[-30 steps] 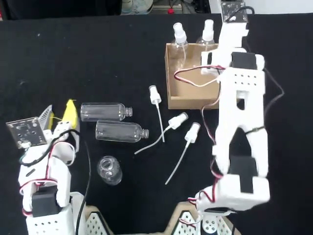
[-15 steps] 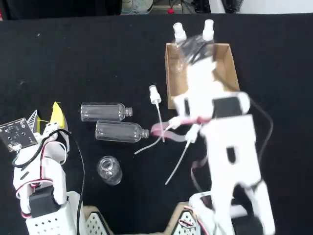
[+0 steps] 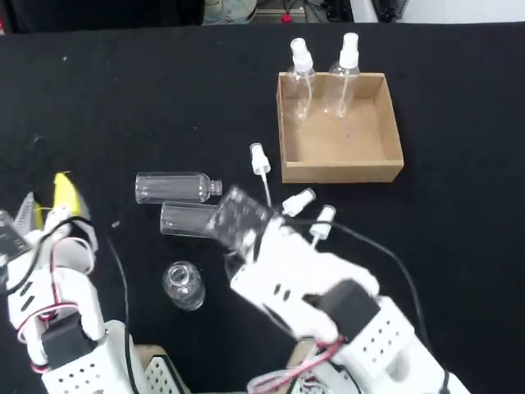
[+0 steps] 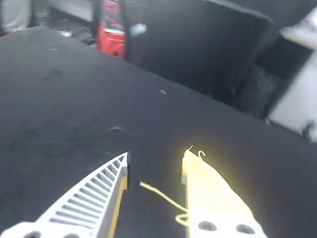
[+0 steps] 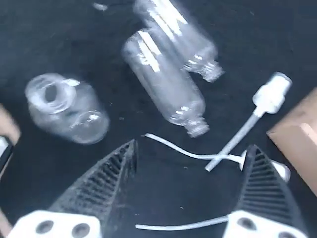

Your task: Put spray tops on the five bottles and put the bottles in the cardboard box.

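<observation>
The right arm (image 3: 316, 287) lies across the middle of the black counter (image 3: 123, 98). Its jaws are spread wide and hold nothing. They hover just right of the nearer lying bottle (image 5: 166, 82), whose open neck points toward the gap between them. Thin dip tubes of the loose spray tops (image 5: 270, 94) cross the counter between the jaws. A second uncapped bottle (image 3: 176, 187) lies just beyond the first. A third bottle (image 3: 183, 285) stands upright at the near side, left of the jaws. The cardboard box (image 3: 340, 168) sits far right, with two capped bottles (image 3: 302, 78) upright against its far wall. The left arm (image 3: 61, 287) sits at the near left, its jaws parted over bare counter, well apart from the bottles.
</observation>
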Action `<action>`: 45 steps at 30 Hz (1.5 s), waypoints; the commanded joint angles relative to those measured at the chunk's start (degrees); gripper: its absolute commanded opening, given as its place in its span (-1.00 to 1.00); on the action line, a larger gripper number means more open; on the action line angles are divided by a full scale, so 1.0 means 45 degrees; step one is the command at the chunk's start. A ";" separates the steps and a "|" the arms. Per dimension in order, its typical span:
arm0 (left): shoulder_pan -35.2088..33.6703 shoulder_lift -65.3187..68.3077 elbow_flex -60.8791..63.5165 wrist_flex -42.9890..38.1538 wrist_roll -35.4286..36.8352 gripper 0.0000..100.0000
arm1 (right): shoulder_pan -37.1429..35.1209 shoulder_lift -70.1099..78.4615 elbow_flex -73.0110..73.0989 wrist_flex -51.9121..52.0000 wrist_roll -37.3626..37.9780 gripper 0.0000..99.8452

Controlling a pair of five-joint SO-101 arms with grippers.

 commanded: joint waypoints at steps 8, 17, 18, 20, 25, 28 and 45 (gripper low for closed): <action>-0.1651 -0.0020 0.1045 -0.2305 0.1875 -0.65 | -0.2481 -0.3878 0.2745 -0.0508 0.0078 -0.38; -0.1690 -0.0020 0.1026 -0.2286 0.1875 -0.65 | -0.4103 -0.5656 0.4327 -0.1309 -0.0059 -0.38; -0.1690 -0.0020 0.1026 -0.2286 0.1895 -0.65 | -0.4220 -0.5656 0.4562 -0.1680 -0.0059 -0.38; -0.1670 -0.0020 0.1045 -0.2286 0.1895 -0.65 | -0.4357 -0.5558 0.5109 -0.2540 -0.0293 -0.38; -0.1670 -0.0020 0.1045 -0.2286 0.1895 -0.65 | -0.4825 -0.5167 0.5695 -0.3946 -0.1719 -0.28; -0.1670 -0.0020 0.1045 -0.2286 0.1895 -0.65 | -0.4825 -0.4991 0.5617 -0.4005 -0.2305 -0.17; -0.1670 -0.0020 0.1045 -0.2286 0.1895 -0.65 | -0.5587 -0.4933 0.6769 -0.5841 -0.2403 -0.20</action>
